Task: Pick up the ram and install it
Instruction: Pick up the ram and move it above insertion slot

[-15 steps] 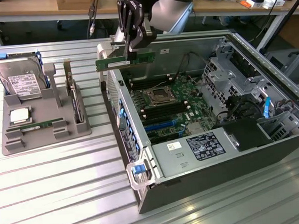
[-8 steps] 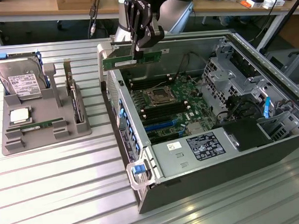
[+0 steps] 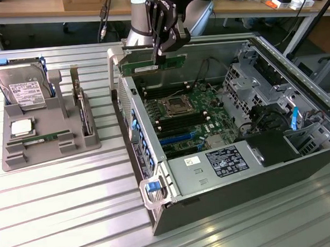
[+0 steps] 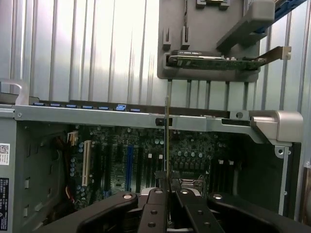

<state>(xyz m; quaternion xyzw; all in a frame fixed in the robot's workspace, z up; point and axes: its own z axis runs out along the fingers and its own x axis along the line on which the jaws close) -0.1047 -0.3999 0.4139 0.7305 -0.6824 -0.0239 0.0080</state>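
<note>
Gripper (image 3: 160,51) hangs over the far rim of the open PC case (image 3: 214,201), at abt 11 o'clock of the case in the exterior view. Its fingers are pressed together, pinching the ram (image 3: 144,66) by its top edge near its middle. The ram is a long green stick w/ a small white label. It is held on edge, long side roughly level, clear of the motherboard (image 3: 181,119) below and not seated in any slot. Part of the stick juts from the grip toward 9 o'clock, ending just past the case's corner.

Wrist view: gripper (image 4: 168,187) clamps the ram (image 4: 167,141), seen edge-on as a thin line btwn the two black fingers (image 4: 156,194). Behind it lie the board's slots and the case rim.

CPU socket (image 3: 172,105) sits near the board's middle. Dark slots run on either side of it, and blue slots (image 3: 177,138) lie at 6 o'clock of it.

Grey parts tray (image 3: 49,156) sits on the ribbed metal table (image 3: 64,213), at 9 o'clock of the case and apart from it. In the tray:
- Hard drive (image 3: 22,87) at 11 o'clock, propped up.
- Square processor chip (image 3: 21,128) at abt 8 o'clock.
- Second green stick (image 3: 40,139) standing on edge at 7 o'clock.
- Card (image 3: 83,109) standing on edge at 3 o'clock.
</note>
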